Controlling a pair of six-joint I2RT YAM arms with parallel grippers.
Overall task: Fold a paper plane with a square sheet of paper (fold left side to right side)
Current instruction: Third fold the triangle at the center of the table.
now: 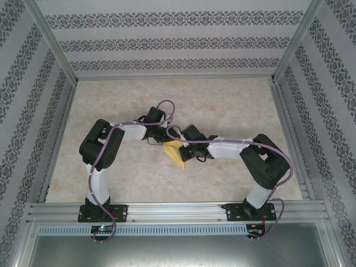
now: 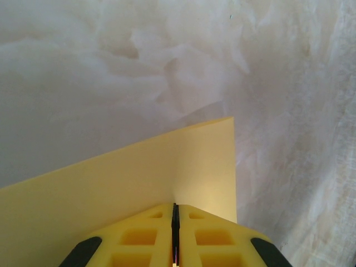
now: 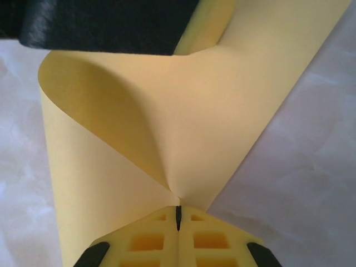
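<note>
A pale marbled table [image 1: 233, 111] sits inside walls [image 1: 167, 44] papered in dark patterned bands; a metal rail [image 1: 178, 210] runs along its near edge; near the table's middle the yellow sheet [image 1: 174, 151] is held curled between the two arms; the left gripper [image 2: 175, 214] is slightly open at one edge; the right gripper [image 3: 178, 216] is closed on another edge, the paper bowing up from it.
</note>
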